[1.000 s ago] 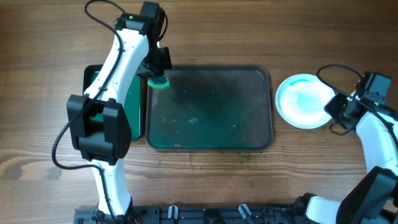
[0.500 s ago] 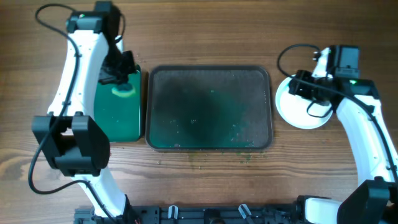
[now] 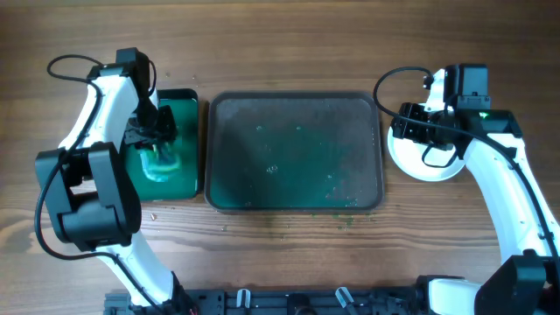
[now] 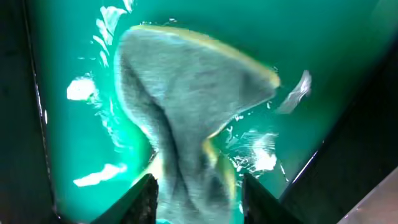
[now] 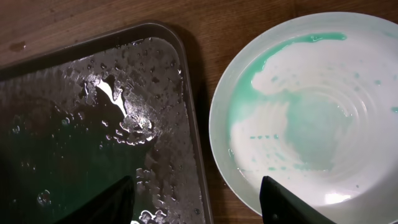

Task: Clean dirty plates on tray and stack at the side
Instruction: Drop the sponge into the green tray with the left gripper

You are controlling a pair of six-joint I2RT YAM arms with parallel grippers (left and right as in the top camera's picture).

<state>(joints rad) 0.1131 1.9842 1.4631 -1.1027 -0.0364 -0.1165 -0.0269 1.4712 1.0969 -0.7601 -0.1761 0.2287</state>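
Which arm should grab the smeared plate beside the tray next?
Right, probably. The right pincer, open, hangs over the plate. The left pincer is across the tray, in the small green tray, letting go of the cloth.

tray (image 3: pixel 294 150): large, dark grey-green, rectangular, rounded corners, low rim; lies flat mid-table, long side left to right; face (image 5: pixel 74 124) wet with droplets and faint green film.

plate (image 3: pixel 404 161): round, white, shallow; flat on the wood just right of the tray; teal smears across its face (image 5: pixel 311 106).
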